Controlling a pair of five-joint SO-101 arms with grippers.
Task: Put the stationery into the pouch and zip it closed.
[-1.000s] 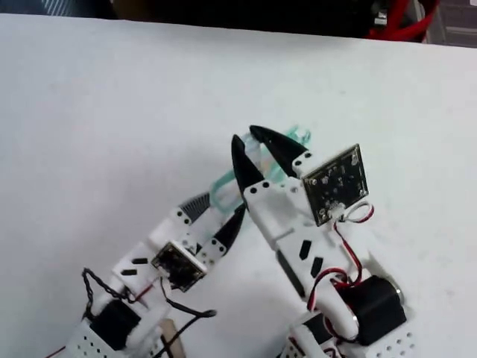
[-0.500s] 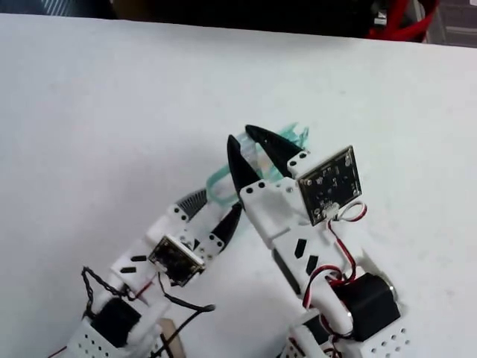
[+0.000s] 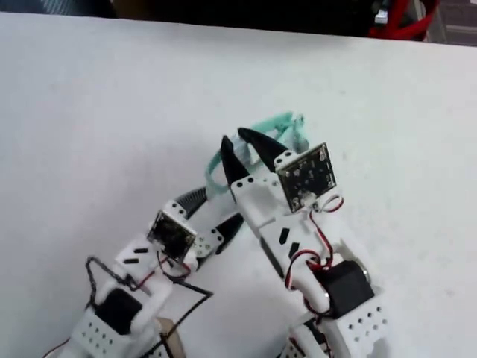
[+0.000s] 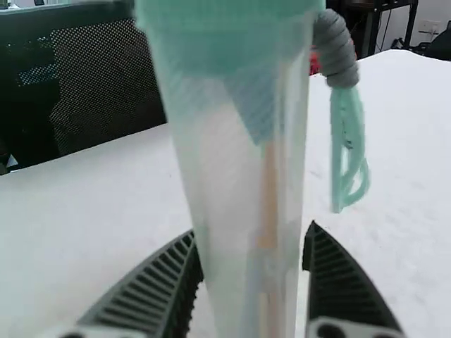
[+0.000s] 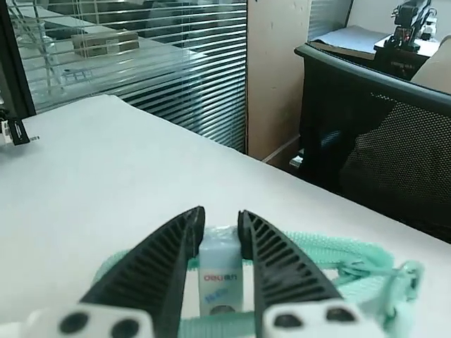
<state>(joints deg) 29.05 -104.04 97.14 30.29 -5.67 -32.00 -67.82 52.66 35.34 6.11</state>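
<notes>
A translucent pouch (image 4: 239, 176) with a teal zip band stands upright, and my left gripper (image 4: 250, 238) is shut on it, one ribbed finger on each side. A pencil-like stick shows through its wall. A grey zip pull (image 4: 332, 49) with a teal cord hangs off the top. In the high view the teal pouch (image 3: 279, 123) stands under my right gripper, my left gripper (image 3: 216, 211) at its near end. My right gripper (image 3: 234, 139) is shut on a small white eraser (image 5: 220, 274) with blue print, held just above the teal pouch edge (image 5: 317, 245).
The white table (image 3: 112, 112) spreads wide to the left and back. Red cables (image 3: 402, 19) lie beyond the far right edge. A black mesh chair (image 5: 380, 141) stands past the table.
My right arm has shifted left and farther back over the pouch, still holding the eraser. The left arm has turned slightly, and more of the teal pouch top shows now.
</notes>
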